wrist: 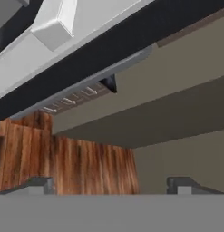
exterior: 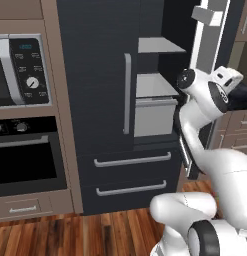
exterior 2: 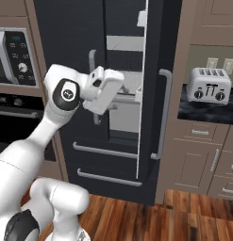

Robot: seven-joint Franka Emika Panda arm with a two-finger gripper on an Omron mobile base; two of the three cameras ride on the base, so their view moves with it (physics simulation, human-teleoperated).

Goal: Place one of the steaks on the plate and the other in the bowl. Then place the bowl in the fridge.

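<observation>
Wooden kitchen floor lies below the fridge, where the bent arm's empty gripper is spread wide.

The fridge is tall and dark charcoal, with a long silver handle on its shut left door and two lower drawers at 6 o'clock. Its right door stands open, and pale grey-white shelves show inside at 2 o'clock in the left base view.

Even, soft light; slightly blurry render
</observation>
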